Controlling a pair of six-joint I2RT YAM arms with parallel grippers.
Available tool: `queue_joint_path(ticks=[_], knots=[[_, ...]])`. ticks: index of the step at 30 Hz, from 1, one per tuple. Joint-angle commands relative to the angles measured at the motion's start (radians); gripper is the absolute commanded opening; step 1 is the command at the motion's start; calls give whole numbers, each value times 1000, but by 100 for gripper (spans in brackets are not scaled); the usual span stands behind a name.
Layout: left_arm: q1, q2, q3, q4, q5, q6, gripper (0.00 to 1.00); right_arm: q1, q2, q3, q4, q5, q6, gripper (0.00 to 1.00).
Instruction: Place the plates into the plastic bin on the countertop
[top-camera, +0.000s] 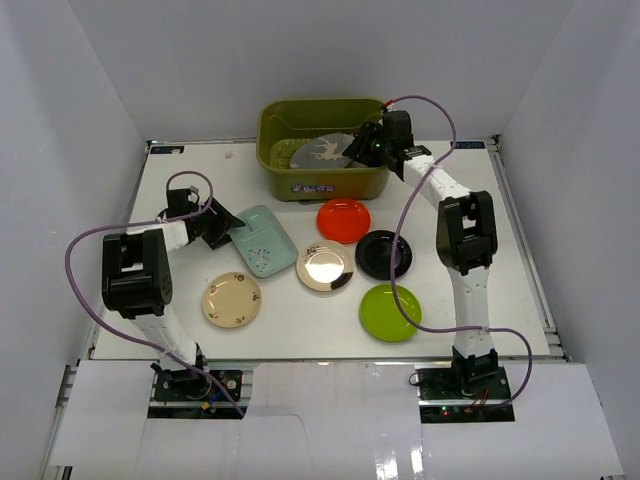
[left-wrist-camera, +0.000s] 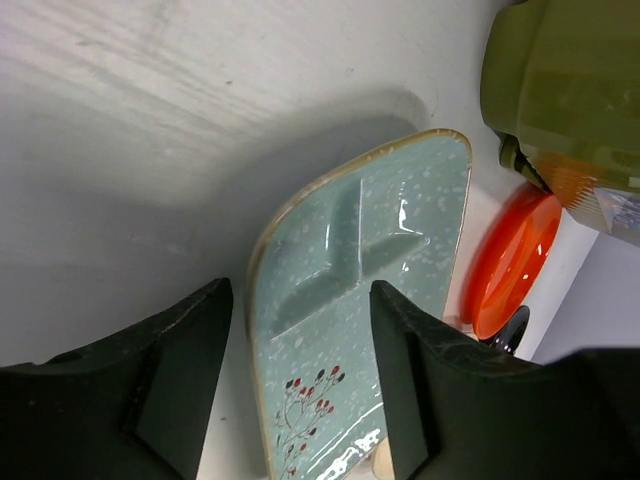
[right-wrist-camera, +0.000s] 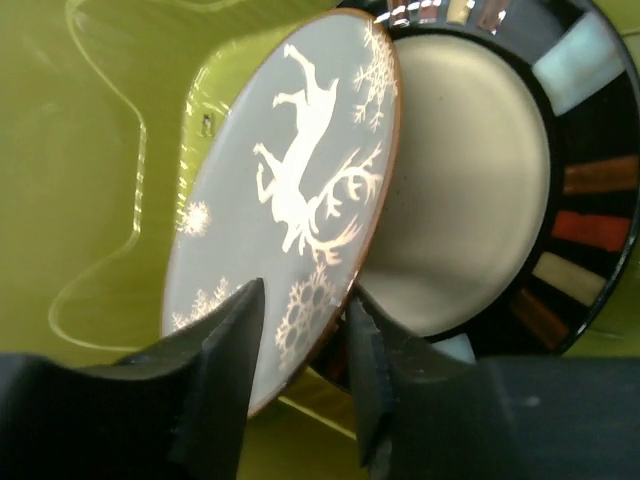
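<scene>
- Shows the left gripper in front of the plastic bin, off its left front corner, spread wide and pinching nothing.
- Catches the near rim of the pale teal plate between the jaws: one finger over the plate's face, the other outside it above the countertop.
- Sets the plate's long axis running on ahead of the fingers, with the left arm plainly the nearer.
- Presents a rounded rectangle lying flat just in front of the bin: glossy, white-speckled, brown-edged, with moulded dividers and a red-berry sprig.
- Places the right gripper inside the bin, jaws parted astride the grey patterned plate, apparently no longer pinching it.
- Finds that plate tilted on edge, white deer showing, leaning on the black-rimmed cream plate on the bin's floor.
</scene>
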Motion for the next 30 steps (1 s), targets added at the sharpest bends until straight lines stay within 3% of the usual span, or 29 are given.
queue_joint_path(ticks=[1, 4, 6, 10, 11, 12, 18, 24, 25, 26, 27, 28, 30], knots=[[-38, 42, 19, -16, -15, 6, 66, 21, -66, 20, 53, 40, -63, 50], [-41, 31, 2, -4, -26, 0, 52, 23, -81, -18, 55, 47, -70, 67], [-39, 8, 0, -15, -67, 9, 35, 24, -89, -21, 41, 62, -89, 78], [-39, -52, -14, -22, -139, 13, 14, 32, -104, 9, -31, 109, -150, 98], [-39, -62, -15, -24, -152, 15, 9, 36, -113, 17, -65, 131, -182, 91], [-39, -87, -15, -29, -164, 19, 0, 36, -118, 21, -74, 140, -196, 90], [-39, -213, -43, -18, -199, 9, 0, 39, -199, -14, -85, 94, -268, 90], [-33, -406, -47, -18, -127, -42, 0, 39, -288, -40, -82, -39, -296, 90], [-33, -432, -41, -30, -118, -46, 0, 39, -308, -53, -74, -41, -298, 91], [-33, -488, -21, -36, -115, -46, 0, 39, -344, -81, -68, -44, -299, 99], [-32, -519, -11, -45, -119, -45, 0, 39, -363, -92, -62, -49, -301, 95], [-32, -550, -1, -59, -122, -42, 0, 39, -395, -101, -61, -58, -305, 85], [-32, -640, 17, -67, -123, -57, 0, 36, -434, -133, -59, -62, -310, 50]])
